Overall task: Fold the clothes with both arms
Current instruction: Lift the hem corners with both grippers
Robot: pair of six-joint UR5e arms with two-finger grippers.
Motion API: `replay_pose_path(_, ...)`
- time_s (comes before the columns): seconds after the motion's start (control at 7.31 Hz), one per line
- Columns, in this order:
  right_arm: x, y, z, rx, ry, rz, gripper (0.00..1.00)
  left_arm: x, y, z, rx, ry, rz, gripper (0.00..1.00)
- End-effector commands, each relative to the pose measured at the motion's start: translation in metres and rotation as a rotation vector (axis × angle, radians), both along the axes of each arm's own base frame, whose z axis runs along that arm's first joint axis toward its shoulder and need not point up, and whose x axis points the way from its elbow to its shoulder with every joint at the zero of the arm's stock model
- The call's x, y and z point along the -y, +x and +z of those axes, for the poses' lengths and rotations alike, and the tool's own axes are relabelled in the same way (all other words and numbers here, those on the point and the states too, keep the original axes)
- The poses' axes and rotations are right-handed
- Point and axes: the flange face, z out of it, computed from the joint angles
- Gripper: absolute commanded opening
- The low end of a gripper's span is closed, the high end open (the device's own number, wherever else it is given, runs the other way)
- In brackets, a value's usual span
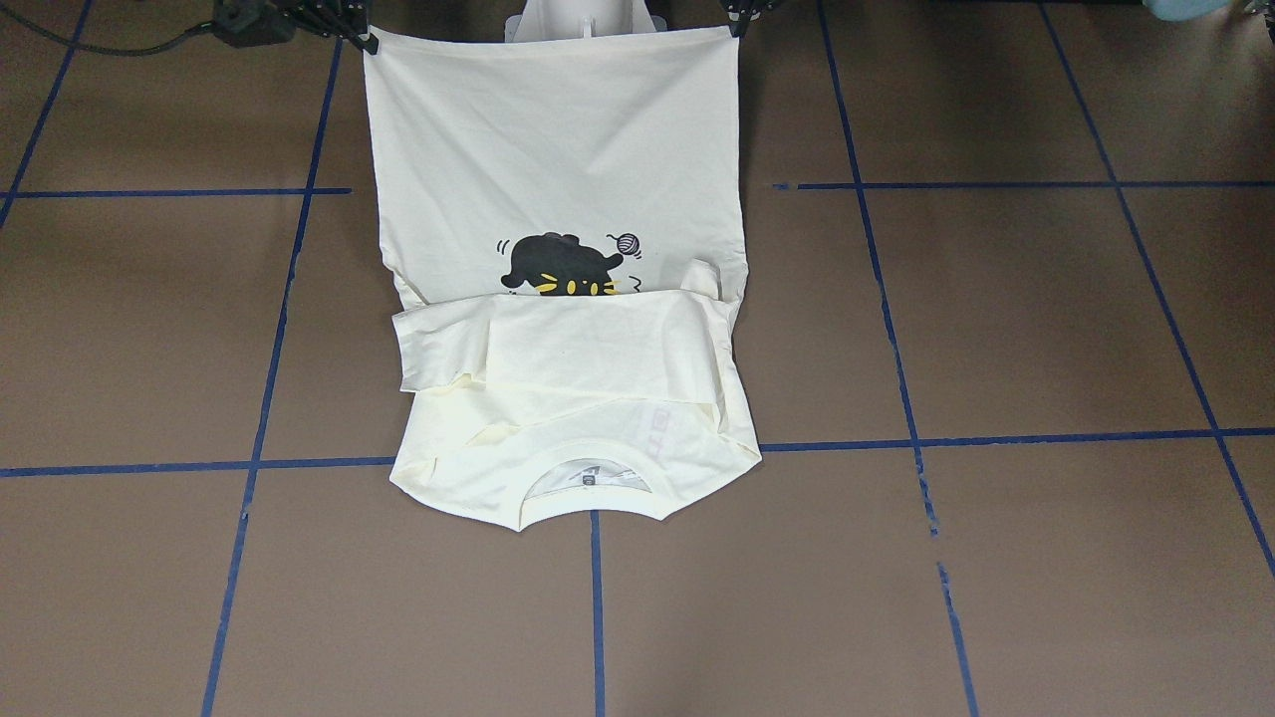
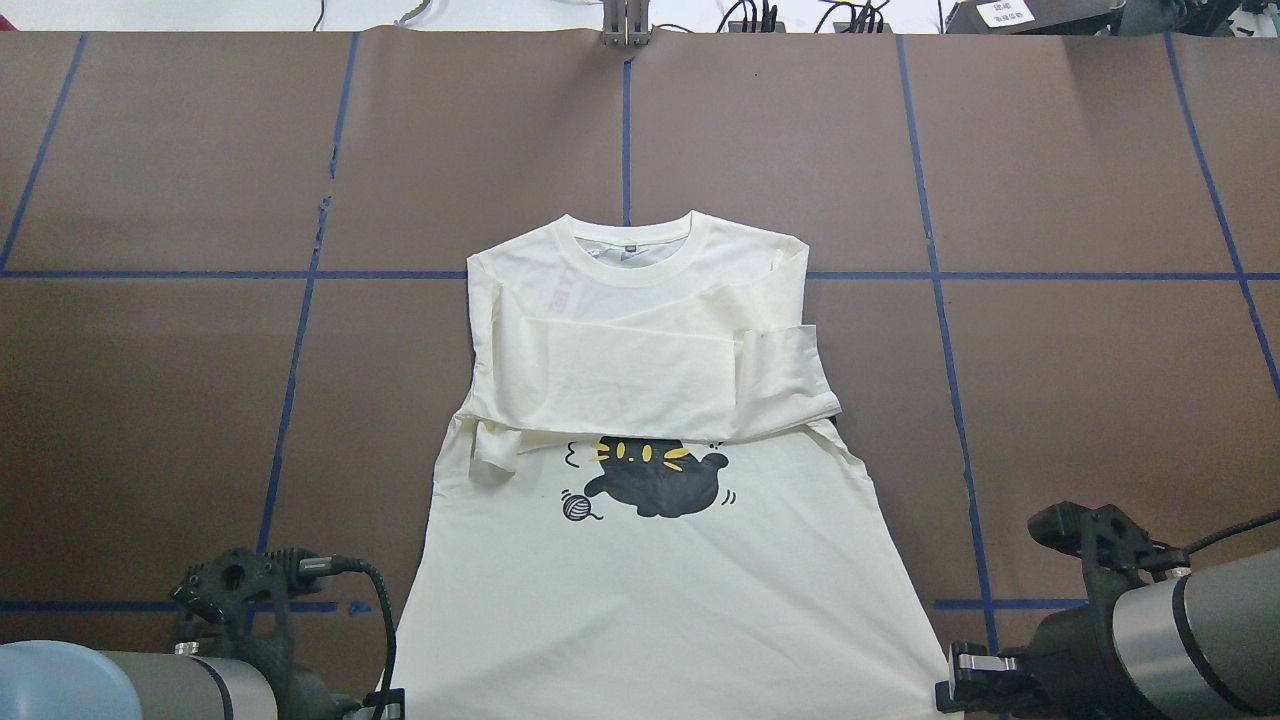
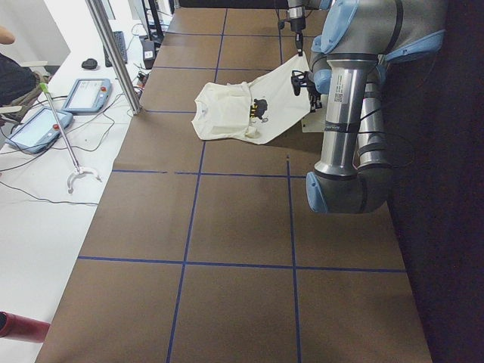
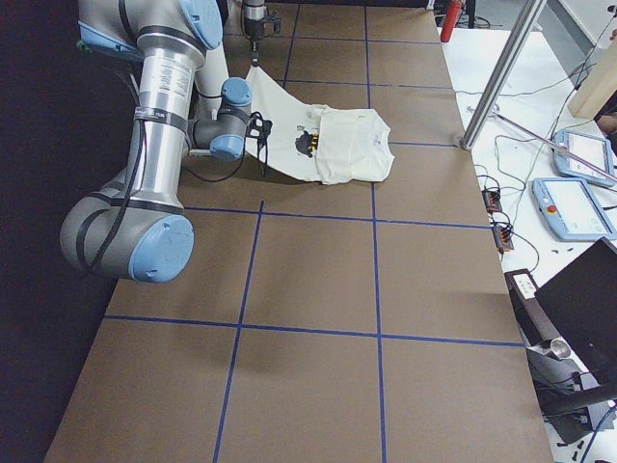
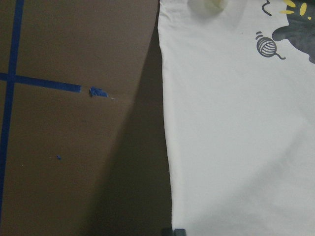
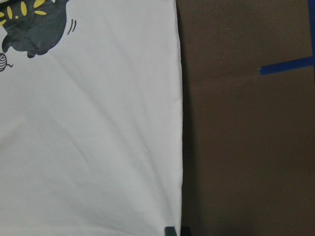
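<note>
The cream-white shirt (image 2: 650, 590) lies print side up at the middle of the brown table (image 2: 200, 380). Its long axis runs straight away from the robot, in line with the centre strip of blue tape (image 2: 626, 130). The collar (image 2: 628, 250) points to the far side and the hem points back to the robot's base. Both long sleeves (image 2: 650, 370) are folded across the chest in a flat band. This band covers the top of the black cat print (image 2: 655, 480), whose yellow eyes show just below it, beside a small grey yarn ball (image 2: 577, 506).

The collar half rests flat on the table. The hem half rises off it, stretched taut and widening toward the robot, and casts a shadow on each side. The left arm (image 2: 150, 685) has its jaws closed on the hem corner on its own side. The right arm (image 2: 1190, 630) has its jaws closed on the other corner. Each wrist view shows a dark fingertip at the side edge of the cloth.
</note>
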Motion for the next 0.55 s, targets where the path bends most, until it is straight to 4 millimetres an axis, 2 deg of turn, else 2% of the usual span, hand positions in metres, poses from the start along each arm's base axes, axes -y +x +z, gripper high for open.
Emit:
replay_pose_path(0.0, 0.008, -0.001, -0.010, 0.030, 0.008, 0.026, 0.00, 0.005, -0.003, -0.005, -0.012, 0.013, -0.001, 0.00)
replay_pose_path(0.14, 0.029, 0.006, -0.020, 0.060, 0.027, 0.087, 0.00, 0.016, -0.006, -0.010, -0.027, 0.055, 0.001, 0.00)
replay_pose_path(0.27, 0.048, 0.007, -0.025, 0.081, 0.065, 0.126, 0.00, 0.038, -0.005, -0.006, -0.012, 0.081, -0.031, 0.00)
replay_pose_path(0.41, 0.071, -0.002, -0.027, 0.098, 0.115, 0.156, 0.00, 0.058, -0.008, 0.000, 0.006, 0.093, -0.035, 0.00)
